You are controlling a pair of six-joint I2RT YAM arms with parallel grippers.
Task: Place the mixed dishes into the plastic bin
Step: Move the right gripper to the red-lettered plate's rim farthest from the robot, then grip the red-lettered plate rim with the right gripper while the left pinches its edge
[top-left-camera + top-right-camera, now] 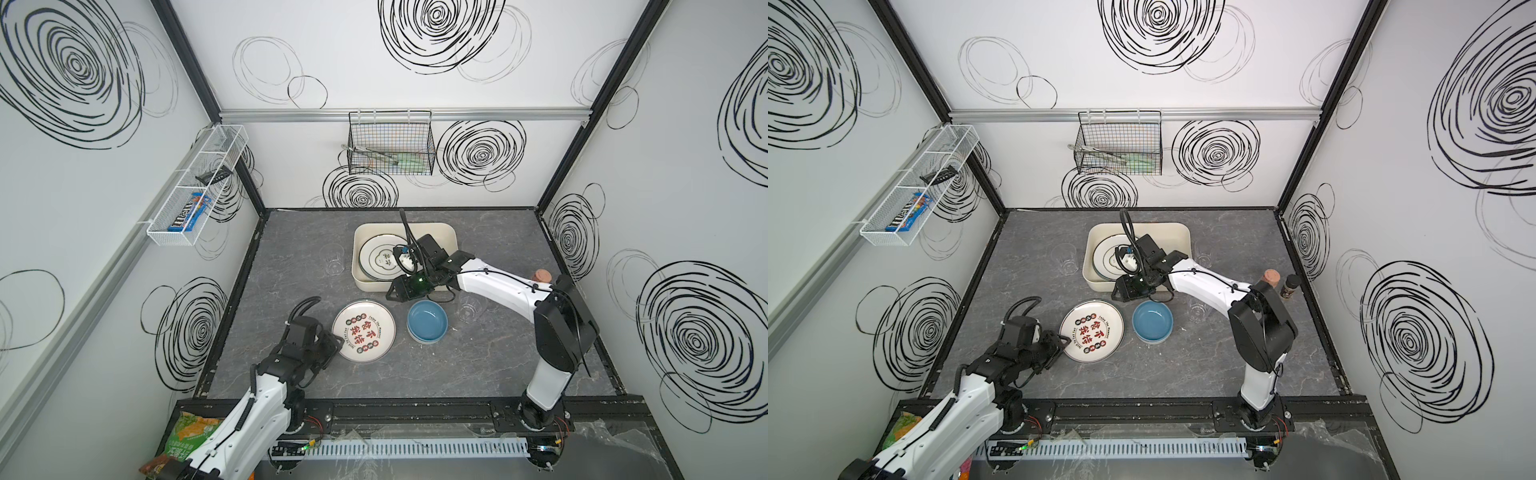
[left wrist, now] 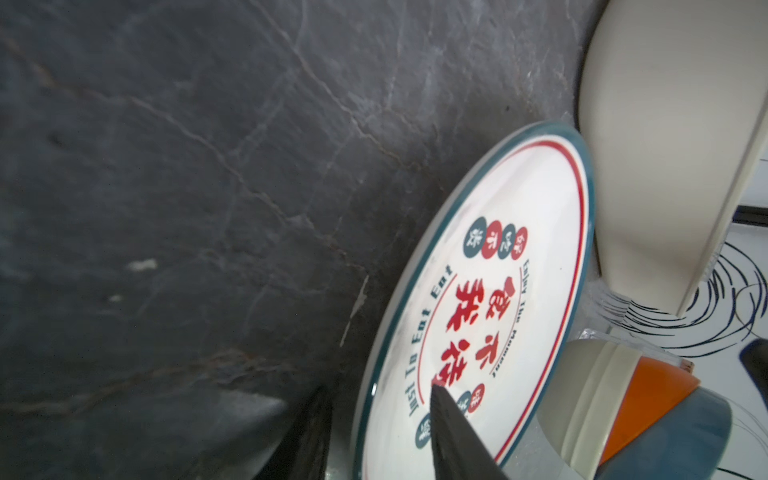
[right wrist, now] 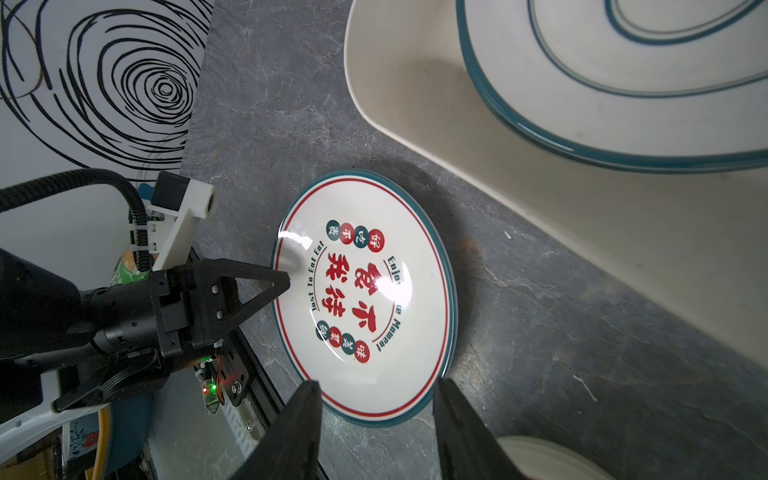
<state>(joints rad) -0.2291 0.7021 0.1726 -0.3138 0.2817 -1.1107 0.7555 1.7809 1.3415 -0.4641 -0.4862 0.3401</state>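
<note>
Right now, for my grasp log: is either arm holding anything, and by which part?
The left fingers straddle the rim of the red-lettered plate, one on top; whether they grip it cannot be told. The right fingers hold nothing.

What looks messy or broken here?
Nothing stands out. The green-rimmed plate lies in the bin. The red-lettered plate and blue bowl sit unbroken on the table, with nothing spilled.

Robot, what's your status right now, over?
Left gripper straddles red-lettered plate at its rim, grip unconfirmed. Right gripper open, empty, beside plastic bin. Green-rimmed plate already inside. Bowl stack near the plate, not touching.
</note>
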